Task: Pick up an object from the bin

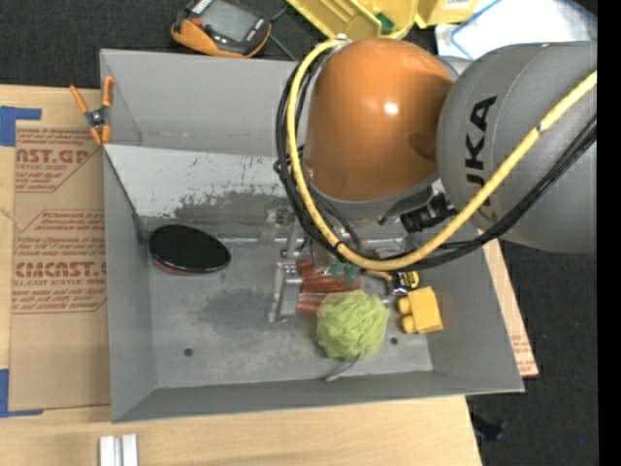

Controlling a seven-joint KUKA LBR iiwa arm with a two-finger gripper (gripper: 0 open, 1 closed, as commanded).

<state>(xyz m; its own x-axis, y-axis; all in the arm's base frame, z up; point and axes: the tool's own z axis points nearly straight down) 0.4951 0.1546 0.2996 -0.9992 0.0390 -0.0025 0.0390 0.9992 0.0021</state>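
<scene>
Closest to the camera, the arm's orange cover (374, 115) is seen above the middle of the bin (194, 173). Beneath it the gripper (284, 284) is found low at the bin's floor, just beside a small red and orange packet (318, 282). Whether the gripper is released or clenched cannot be told. A green fuzzy ball (351, 324) is seen just beside the packet, a yellow block (422, 311) next to the ball, and a black oval disc (187, 249) well apart at the view's left.
</scene>
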